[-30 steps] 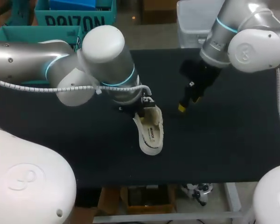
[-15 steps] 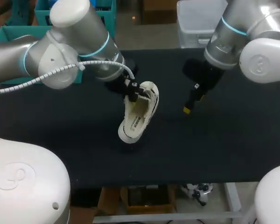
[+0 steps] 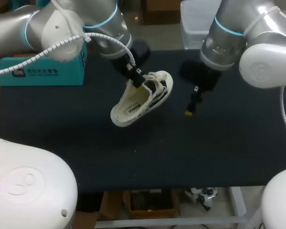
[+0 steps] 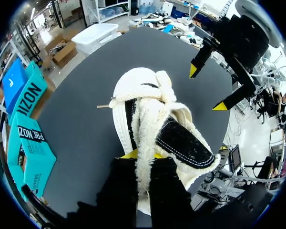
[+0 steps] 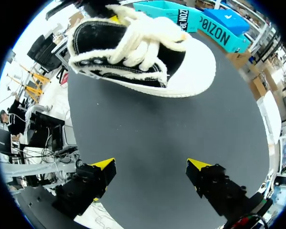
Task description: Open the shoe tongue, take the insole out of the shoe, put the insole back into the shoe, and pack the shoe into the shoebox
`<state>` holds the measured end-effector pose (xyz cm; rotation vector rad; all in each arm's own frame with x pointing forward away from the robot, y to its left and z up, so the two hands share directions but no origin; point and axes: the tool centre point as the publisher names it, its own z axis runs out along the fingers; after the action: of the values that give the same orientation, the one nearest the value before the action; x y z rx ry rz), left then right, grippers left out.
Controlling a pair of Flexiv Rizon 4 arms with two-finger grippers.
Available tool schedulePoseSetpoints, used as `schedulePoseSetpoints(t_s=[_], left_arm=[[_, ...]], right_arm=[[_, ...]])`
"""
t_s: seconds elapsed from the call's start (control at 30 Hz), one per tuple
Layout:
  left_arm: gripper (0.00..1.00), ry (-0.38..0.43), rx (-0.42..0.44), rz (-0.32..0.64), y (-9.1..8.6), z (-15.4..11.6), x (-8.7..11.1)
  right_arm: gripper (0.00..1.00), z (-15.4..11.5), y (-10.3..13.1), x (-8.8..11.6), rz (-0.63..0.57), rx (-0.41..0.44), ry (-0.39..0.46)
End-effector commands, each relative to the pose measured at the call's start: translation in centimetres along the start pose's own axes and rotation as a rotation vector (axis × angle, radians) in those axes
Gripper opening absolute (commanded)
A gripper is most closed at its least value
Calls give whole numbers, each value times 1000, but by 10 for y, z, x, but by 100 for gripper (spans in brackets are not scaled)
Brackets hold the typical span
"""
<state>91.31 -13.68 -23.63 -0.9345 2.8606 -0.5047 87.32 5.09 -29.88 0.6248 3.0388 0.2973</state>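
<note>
Shoe [image 3: 142, 98] hung aloft, left gripper [image 4: 142, 155] fingers pinching its fleecy collar.
Right gripper [image 5: 151, 168] fingers were spread. Shoe judged light, soft-sided; collar rim seemed the firmest hold.

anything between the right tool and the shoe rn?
Nothing. In the right wrist view, only bare black table shows in the gap between the open right tool and the shoe. The head view agrees.
</note>
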Motion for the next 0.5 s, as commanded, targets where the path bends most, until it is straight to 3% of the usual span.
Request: schedulePoseSetpoints(t_s=[0.03, 0.33, 0.4, 0.5], left_arm=[[0, -2, -51, 108, -2, -20, -13], [0, -78, -103, 247, 6, -38, -43], [0, -82, -107, 253, 8, -41, -48], [0, -99, -117, 269, 11, -52, -57]], right_arm=[[100, 3, 6, 10, -215, 101, -137], [100, -9, -8, 9, -295, 95, -233], [100, -10, -9, 7, -301, 96, -232], [100, -10, -13, -5, -354, 54, -162]])
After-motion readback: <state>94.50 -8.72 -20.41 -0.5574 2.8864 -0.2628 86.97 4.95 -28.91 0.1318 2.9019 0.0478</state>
